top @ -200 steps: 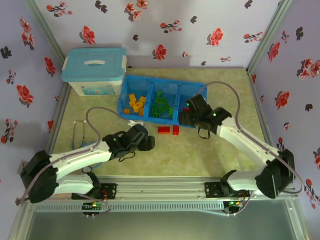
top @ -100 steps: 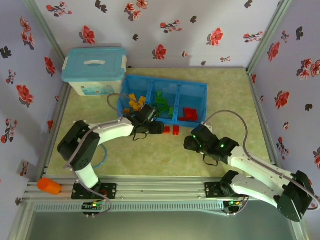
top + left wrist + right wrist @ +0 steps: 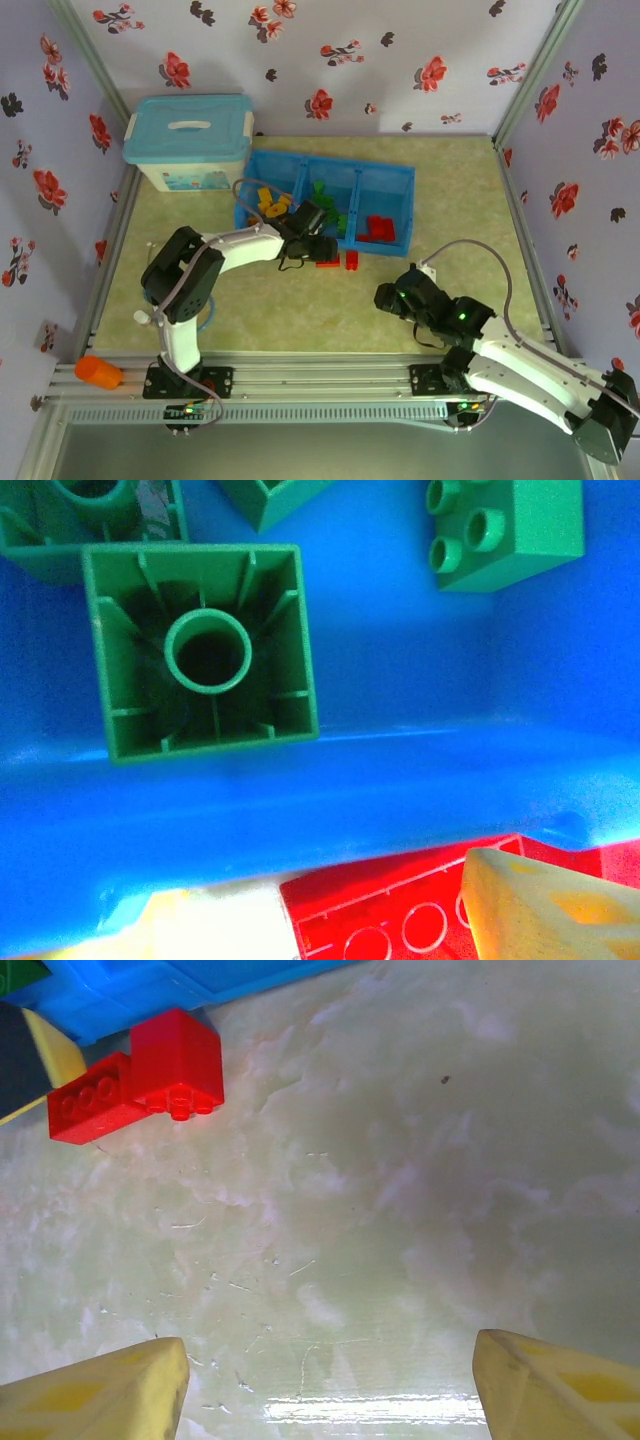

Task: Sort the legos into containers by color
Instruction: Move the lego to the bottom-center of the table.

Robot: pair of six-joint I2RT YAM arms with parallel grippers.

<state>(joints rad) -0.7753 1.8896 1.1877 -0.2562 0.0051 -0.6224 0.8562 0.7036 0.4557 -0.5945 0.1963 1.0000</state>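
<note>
The small red plastic brick (image 3: 390,920) beside the blue plastic tray (image 3: 300,810) seems light, stiff, smooth; pinch its flat sides. The left gripper (image 3: 318,247) is unclear to me; the right gripper (image 3: 325,1360) is spread wide, empty.

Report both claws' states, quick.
Left claw: open over a red lego beside the tray; no grip visible.
Right claw: open, empty, over the table.
</note>
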